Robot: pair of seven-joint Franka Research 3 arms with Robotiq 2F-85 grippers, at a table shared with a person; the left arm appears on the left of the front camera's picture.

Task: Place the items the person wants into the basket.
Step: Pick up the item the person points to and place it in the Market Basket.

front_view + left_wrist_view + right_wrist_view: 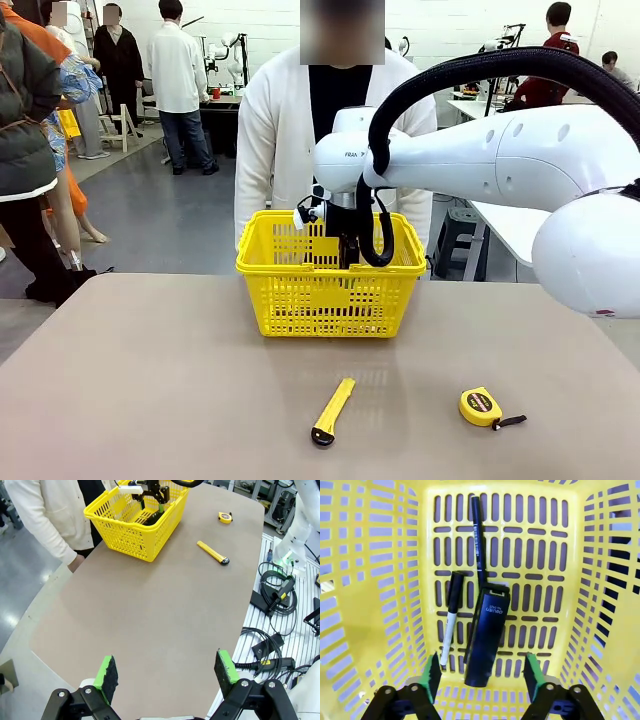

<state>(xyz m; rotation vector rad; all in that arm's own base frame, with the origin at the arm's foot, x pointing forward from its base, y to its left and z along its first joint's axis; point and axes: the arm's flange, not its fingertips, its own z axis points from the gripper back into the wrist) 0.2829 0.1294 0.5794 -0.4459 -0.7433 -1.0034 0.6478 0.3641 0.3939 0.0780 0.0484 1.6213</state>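
Both our right fingers (481, 677) spread wide above the stapler (486, 636), basket (380, 605) walls closing around; left fingers (169, 672) wide over open surface (150, 610).

1 basket (330, 290), pen (479, 535), marker (451, 617), stapler (486, 636), knife (333, 410), tape (482, 406).

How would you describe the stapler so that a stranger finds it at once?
Look into the yellow plastic lattice basket. On its slotted floor lies the black desk stapler, beside a white-barrelled, black-capped marker and partly over a thin black pen. It is the broadest, blockiest of the three.
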